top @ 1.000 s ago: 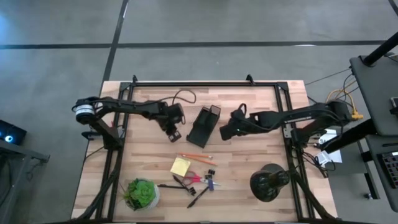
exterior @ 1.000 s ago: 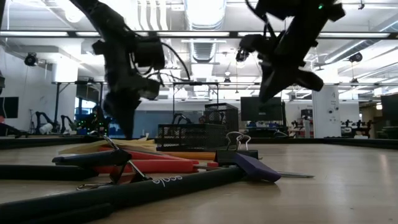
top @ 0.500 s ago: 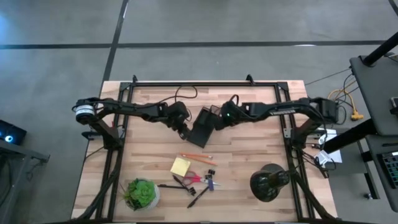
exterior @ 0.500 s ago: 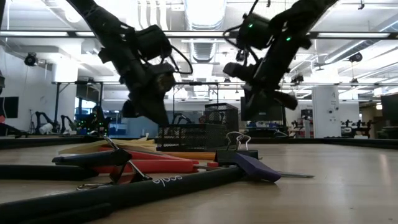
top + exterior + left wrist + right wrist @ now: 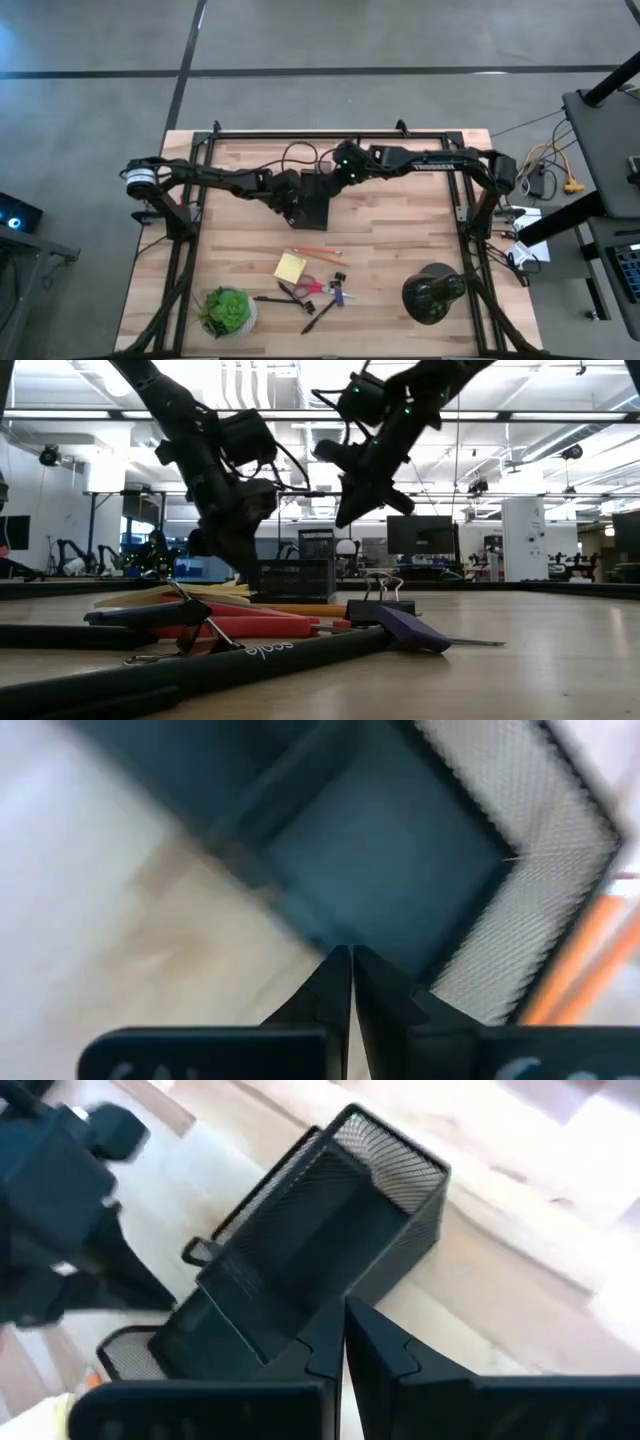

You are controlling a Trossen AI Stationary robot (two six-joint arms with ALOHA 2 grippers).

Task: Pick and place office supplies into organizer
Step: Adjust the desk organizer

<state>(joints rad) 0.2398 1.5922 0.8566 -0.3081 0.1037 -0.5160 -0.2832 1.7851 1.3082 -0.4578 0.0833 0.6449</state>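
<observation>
So both arms are crowding the organizer [image 5: 316,197] right now, which is sitting around the middle of the desk [image 5: 400,240], a bit toward the far edge. The left gripper [image 5: 351,982] is pinched fully closed with nothing in it, tip hovering right at the organizer's mesh corner, and the right gripper [image 5: 344,1330] is clenched empty too, hanging just above the box's rim from the other side. Looks to me like they're nudging or steadying the box rather than picking anything, but that's my guess. The supplies are all lying in a little heap near the front edge, starting just in front of the organizer: the yellow sticky-note pad [image 5: 290,267], two orange pencils [image 5: 316,251] just behind it, the red-handled scissors [image 5: 305,288], a couple of black pens [image 5: 318,316], and a binder clip [image 5: 381,598]. Handling-wise, I'd figure the mesh box is light and stiff, so it's probably going to skid on the wood if pushed; pinching a wall at the rim seems the safest hold. The pad is soft-edged and flat, so I'd be grabbing it by an edge. The pencils and pens are thin, hard and rolly, so mid-shaft across the barrel. The potted plant [image 5: 227,311] is sitting at the front-left corner, out of the way.
</observation>
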